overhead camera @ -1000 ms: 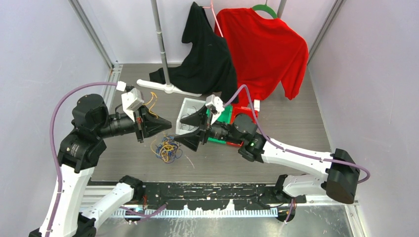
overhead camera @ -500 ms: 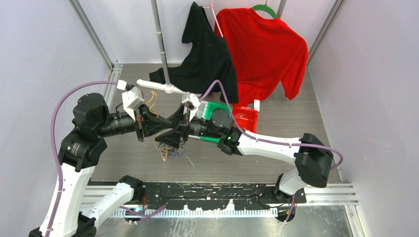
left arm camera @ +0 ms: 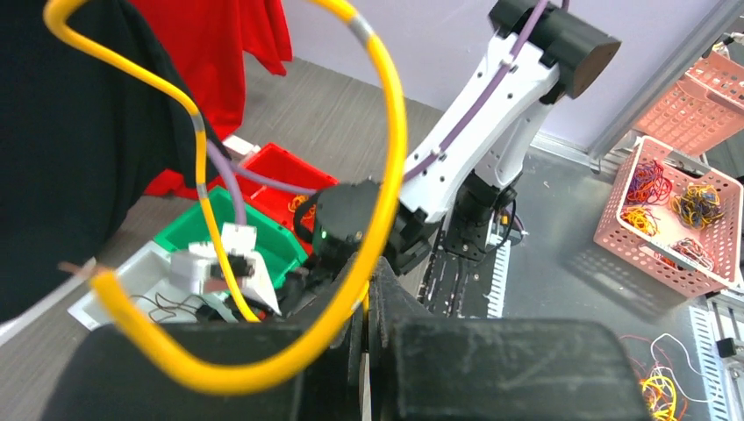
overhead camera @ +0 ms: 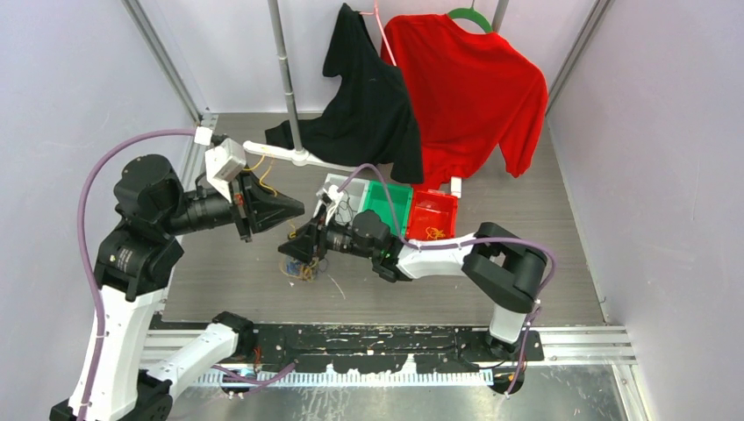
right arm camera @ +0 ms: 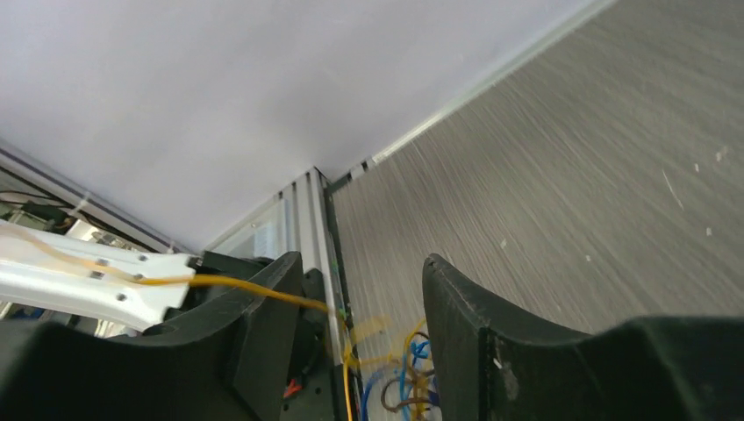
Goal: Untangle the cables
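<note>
The left gripper [overhead camera: 294, 209] pointed right from the middle left of the overhead frame. Its arm rose from the lower left corner and bent at a raised elbow. Its black fingers [left arm camera: 392, 311] were pressed together on a thin yellow-orange cable [left arm camera: 387, 149], which looped wide in front of the wrist camera.

The right arm stretched from the lower right, folded sharply at the elbow, and lay low and nearly level across the grey wood-grain table [overhead camera: 526, 202]. The right gripper [overhead camera: 300, 247] faced left at centre frame, just above a small tangle of yellow, blue and dark brown cables [overhead camera: 303, 268]. In its wrist camera the two dark fingers [right arm camera: 474, 324] stood well apart and gripped nothing. A yellow strand crossed the finger on the left of that frame, and the tangle sat blurred at the bottom edge between the two.

Behind the right gripper, a white plastic bin [overhead camera: 338, 182], a green bin [overhead camera: 395, 195] and a red bin [overhead camera: 439, 210] stood in a row. A black garment [overhead camera: 368, 96] and a red sweater [overhead camera: 469, 83] hung at the top of the overhead frame.
</note>
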`<state>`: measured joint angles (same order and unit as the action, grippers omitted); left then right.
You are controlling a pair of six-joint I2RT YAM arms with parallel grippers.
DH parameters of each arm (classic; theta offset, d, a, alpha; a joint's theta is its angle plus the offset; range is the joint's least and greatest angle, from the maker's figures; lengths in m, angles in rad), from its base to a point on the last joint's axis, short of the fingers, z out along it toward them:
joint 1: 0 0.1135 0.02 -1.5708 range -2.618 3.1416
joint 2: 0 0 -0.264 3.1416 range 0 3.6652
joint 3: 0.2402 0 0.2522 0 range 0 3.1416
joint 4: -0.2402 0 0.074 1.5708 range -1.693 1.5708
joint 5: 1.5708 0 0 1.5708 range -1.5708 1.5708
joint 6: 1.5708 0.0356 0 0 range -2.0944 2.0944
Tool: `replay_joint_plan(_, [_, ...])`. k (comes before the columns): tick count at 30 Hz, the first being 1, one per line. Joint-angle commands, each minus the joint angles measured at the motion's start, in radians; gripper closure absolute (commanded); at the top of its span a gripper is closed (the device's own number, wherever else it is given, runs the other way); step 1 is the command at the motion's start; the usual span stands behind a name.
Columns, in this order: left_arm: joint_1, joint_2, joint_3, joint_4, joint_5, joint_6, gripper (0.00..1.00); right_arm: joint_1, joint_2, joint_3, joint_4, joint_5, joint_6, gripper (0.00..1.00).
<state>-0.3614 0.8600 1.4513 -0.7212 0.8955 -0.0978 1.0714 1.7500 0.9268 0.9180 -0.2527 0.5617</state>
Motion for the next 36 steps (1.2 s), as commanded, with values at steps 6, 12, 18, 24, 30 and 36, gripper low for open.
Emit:
replay_joint_plan(6, [0.002, 0.021, 0.153, 0.066, -0.014, 0.041, 1.0, 0.014, 0.085, -0.061, 0.124, 0.063, 0.029, 0.37])
replay_joint_plan(12, [0.002, 0.071, 0.292, 0.072, -0.084, 0.146, 1.0, 0.038, 0.135, -0.09, 0.124, 0.112, 0.005, 0.34])
replay_joint_plan(18, [0.002, 0.115, 0.415, 0.122, -0.189, 0.251, 1.0, 0.07, 0.156, -0.1, 0.106, 0.15, -0.03, 0.31])
replay_joint_plan(24, [0.002, 0.116, 0.439, 0.261, -0.312, 0.394, 1.0, 0.079, 0.18, -0.111, 0.091, 0.178, -0.037, 0.3])
replay_joint_plan(30, [0.002, 0.145, 0.494, 0.475, -0.455, 0.545, 1.0, 0.092, 0.196, -0.133, 0.098, 0.21, -0.046, 0.26])
replay_joint_plan(36, [0.001, 0.18, 0.562, 0.609, -0.516, 0.652, 1.0, 0.098, 0.197, -0.146, 0.082, 0.219, -0.039, 0.29])
